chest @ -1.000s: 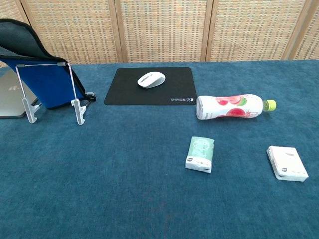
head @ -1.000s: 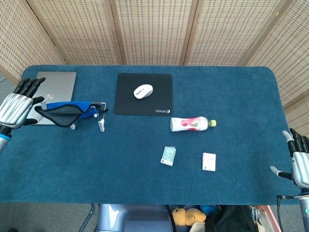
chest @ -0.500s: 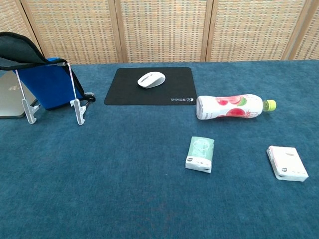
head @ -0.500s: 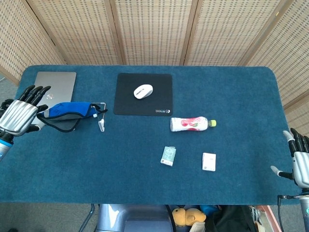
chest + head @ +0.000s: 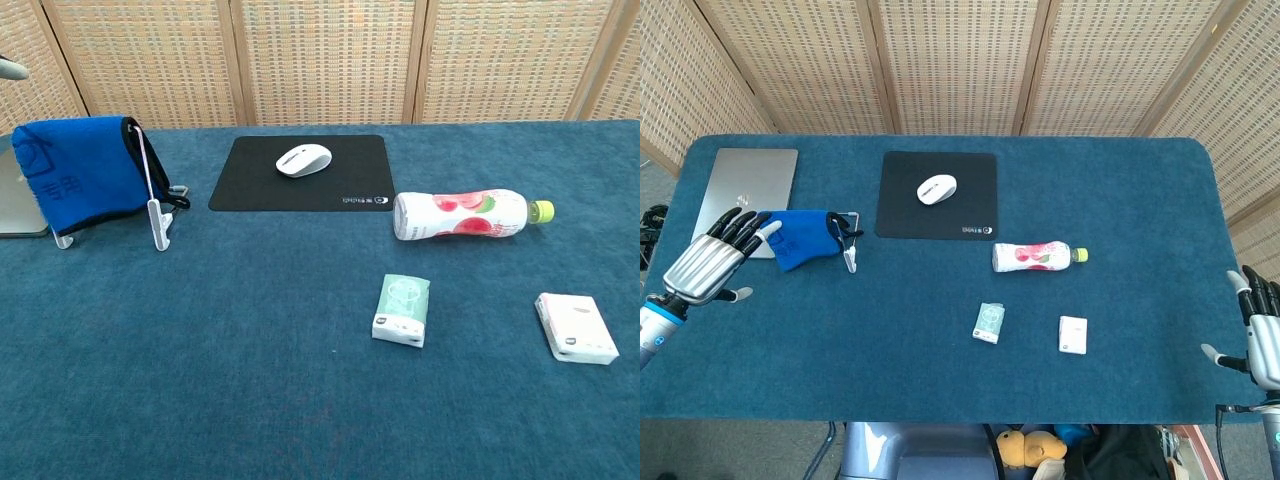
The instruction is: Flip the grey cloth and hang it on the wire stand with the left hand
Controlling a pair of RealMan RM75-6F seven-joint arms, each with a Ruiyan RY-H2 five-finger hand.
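1. Head view, nearest row: left hand [image 5: 710, 268] at the table's left front, fingers spread, holding nothing. Right hand [image 5: 1262, 340] at the far right front edge, fingers apart, also empty. Chest view catches at most a fingertip at its top-left corner; not enough to read.
2. Key relation: the cloth [image 5: 802, 236] lies just beyond and to the right of the left hand's fingertips, apart from them. It is draped over the wire stand [image 5: 153, 205], blue side outward, with a dark edge at the stand's right side. Its long axis runs left-right along the stand's top bar. The left hand is much the nearer; the right hand is well apart, across the whole table.
3. Judgement: hanging looks done; the remaining move is likely only a clear withdrawal. Whether the cloth sits securely, I cannot tell.
4. Counts, mid-table, right of the left hand: one green packet [image 5: 988, 322], one white packet [image 5: 1073, 334], one bottle [image 5: 1036, 256] lying on its side.
5. Further back: one mouse [image 5: 936, 189] on one black mouse pad [image 5: 970, 215]; one laptop [image 5: 745, 178], closed, behind the stand.
6. One cloth, one stand, two hands.
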